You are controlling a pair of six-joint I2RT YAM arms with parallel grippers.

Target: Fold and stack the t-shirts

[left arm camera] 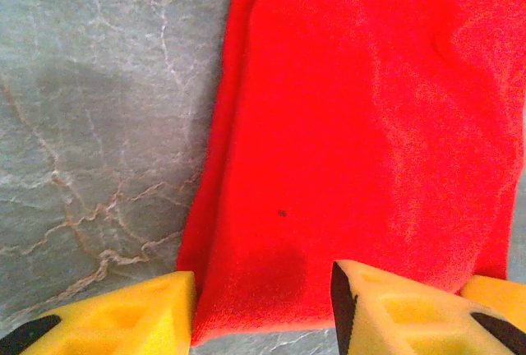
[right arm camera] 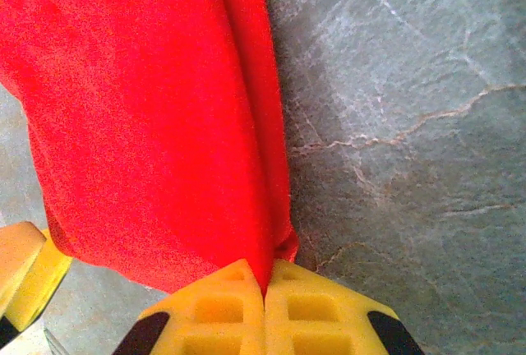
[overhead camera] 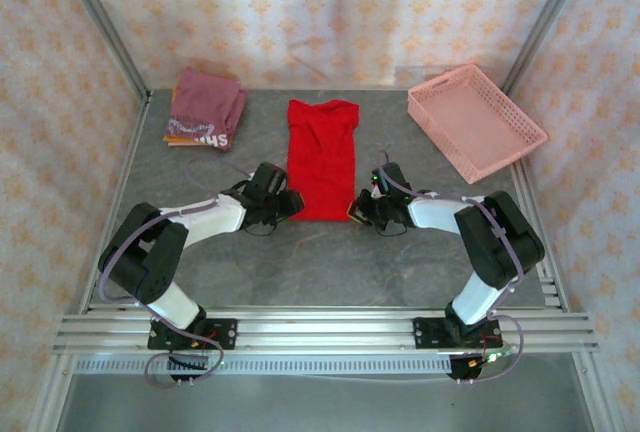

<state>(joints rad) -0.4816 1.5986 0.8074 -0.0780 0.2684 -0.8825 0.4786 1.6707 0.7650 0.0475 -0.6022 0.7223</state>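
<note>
A bright red t-shirt (overhead camera: pixel 322 157) lies on the grey table, folded into a long strip running away from the arms. My right gripper (overhead camera: pixel 360 207) is at its near right corner, and in the right wrist view the yellow jaws (right arm camera: pixel 265 289) are pressed together on a pinch of the red cloth (right arm camera: pixel 148 125). My left gripper (overhead camera: pixel 290 202) is at the near left corner. Its fingers (left arm camera: pixel 394 314) stand apart, with the flat red hem (left arm camera: pixel 271 289) lying between them. A folded maroon-pink t-shirt (overhead camera: pixel 205 104) with white lettering rests on an orange one (overhead camera: pixel 178 138) at the back left.
A pink lattice basket (overhead camera: pixel 475 120) stands at the back right. Patterned walls and metal posts close in the table on three sides. Bare grey tabletop (overhead camera: pixel 330 262) lies between the shirt and the arm bases.
</note>
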